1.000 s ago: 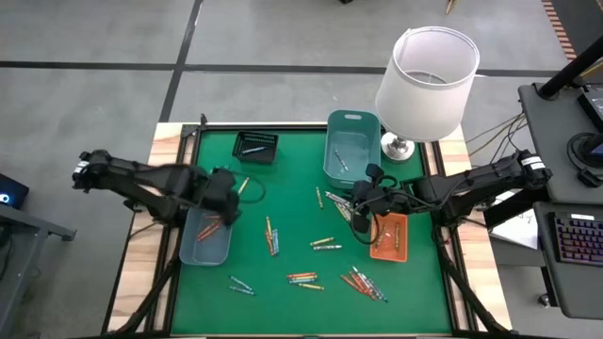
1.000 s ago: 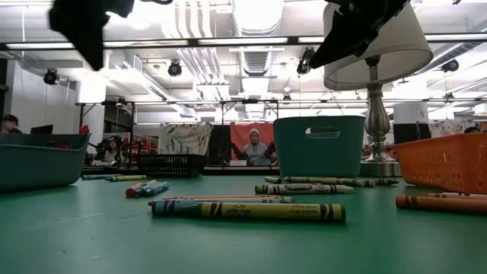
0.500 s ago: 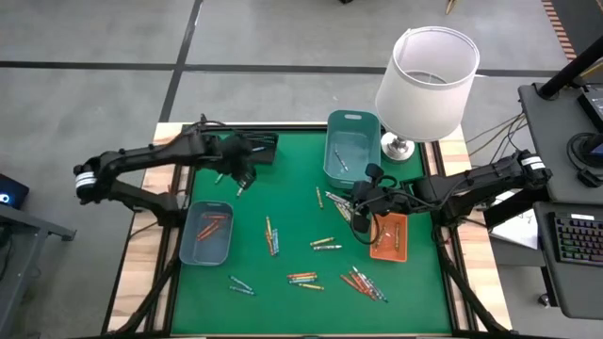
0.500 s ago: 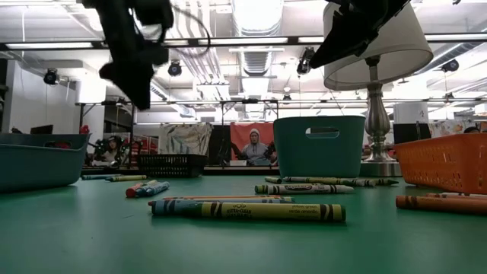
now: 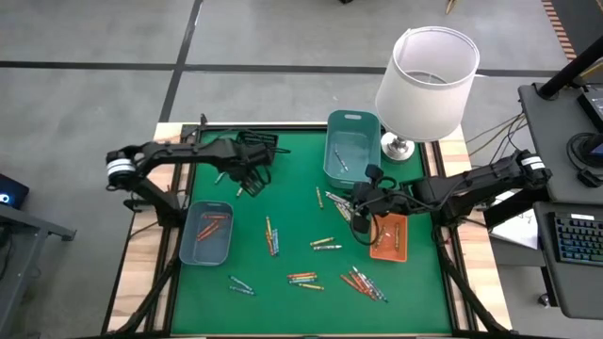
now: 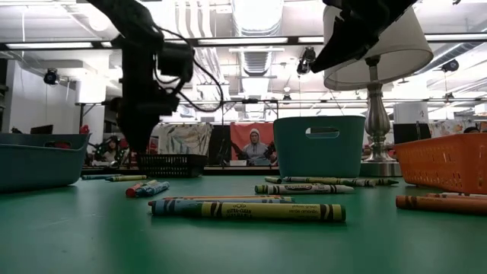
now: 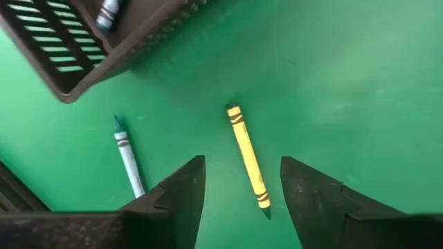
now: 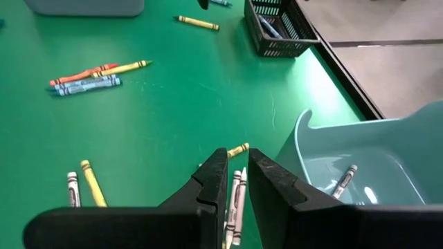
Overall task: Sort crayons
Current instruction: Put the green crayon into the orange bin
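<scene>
While the left gripper (image 7: 239,187) hangs over the mat with its jaws spread, a yellow crayon (image 7: 248,159) lies on the green felt in the gap between the fingers.

A teal crayon (image 7: 127,155) lies just beside it, and the black basket (image 5: 255,145), holding another crayon, stands near. The right gripper (image 8: 235,183) hovers beside the teal bin (image 5: 350,151) with its fingers close together and nothing visibly held, white crayons (image 8: 237,197) on the mat beneath the narrow gap. More crayons (image 5: 303,278) lie scattered over the mat, some in the grey tray (image 5: 187,249) and the orange tray (image 5: 399,235).
</scene>
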Controlling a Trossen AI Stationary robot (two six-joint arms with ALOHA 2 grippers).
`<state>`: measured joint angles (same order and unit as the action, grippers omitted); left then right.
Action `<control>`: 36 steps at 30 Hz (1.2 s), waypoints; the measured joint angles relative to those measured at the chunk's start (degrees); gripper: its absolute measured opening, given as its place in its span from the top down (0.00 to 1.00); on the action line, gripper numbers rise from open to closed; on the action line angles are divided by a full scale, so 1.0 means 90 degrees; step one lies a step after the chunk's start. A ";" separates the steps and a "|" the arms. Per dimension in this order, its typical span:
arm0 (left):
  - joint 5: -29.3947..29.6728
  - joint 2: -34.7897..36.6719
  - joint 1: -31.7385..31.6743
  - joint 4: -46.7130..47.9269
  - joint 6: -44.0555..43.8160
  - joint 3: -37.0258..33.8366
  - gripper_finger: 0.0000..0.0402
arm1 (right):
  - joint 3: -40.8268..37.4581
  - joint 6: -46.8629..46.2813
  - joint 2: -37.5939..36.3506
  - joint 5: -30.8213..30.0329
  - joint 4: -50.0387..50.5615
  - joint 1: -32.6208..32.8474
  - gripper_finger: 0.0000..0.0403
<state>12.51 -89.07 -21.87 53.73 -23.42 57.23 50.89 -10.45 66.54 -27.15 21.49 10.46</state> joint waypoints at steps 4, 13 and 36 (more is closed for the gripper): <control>0.0002 -0.0309 0.0000 -0.0240 0.0000 -0.0007 0.56 | -0.0118 -0.0048 0.0000 0.0002 0.0000 0.0000 0.88; 0.0053 -0.0957 0.0000 -0.0543 -0.0022 -0.0033 0.57 | -0.0172 -0.0105 0.0000 0.0006 0.0005 0.0000 0.88; 0.0153 -0.1239 0.0008 -0.0966 0.0002 -0.0121 0.92 | -0.0172 -0.0217 0.0000 0.0011 0.0004 0.0000 0.88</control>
<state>13.89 -100.22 -21.80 45.04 -23.40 56.14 49.34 -12.40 66.54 -27.05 21.52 10.46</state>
